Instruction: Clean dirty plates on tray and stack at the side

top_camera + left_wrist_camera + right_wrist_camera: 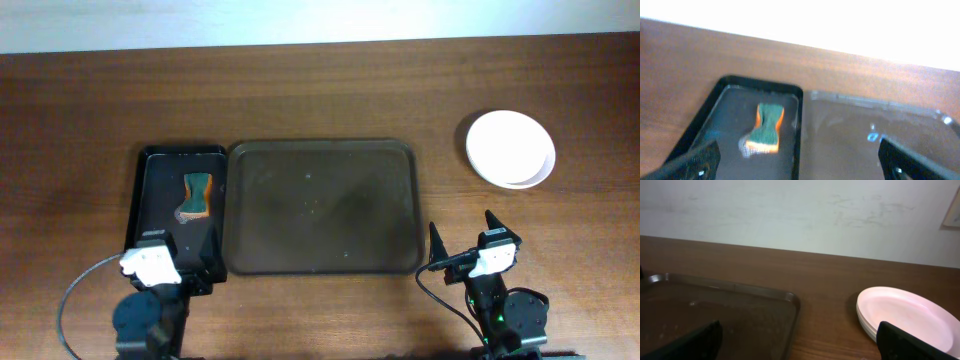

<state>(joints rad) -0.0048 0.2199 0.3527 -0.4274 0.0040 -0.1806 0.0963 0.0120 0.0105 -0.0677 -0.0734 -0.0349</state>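
— At the upper right of the overhead frame, the plates are sitting stacked on the surface, showing no red, and the tray is lying bare.

— So the job is looking finished?

— I am judging so. The right hand is gaping wide, holding nothing, with the plates well above it in frame. The left hand is gaping wide too, near the sponge.

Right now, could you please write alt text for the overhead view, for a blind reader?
A stack of white plates sits on the wooden table, right of a large brown tray with nothing on it. Left of that tray, a narrow black tray holds a green-and-orange sponge. The right gripper, at the near edge, is open.
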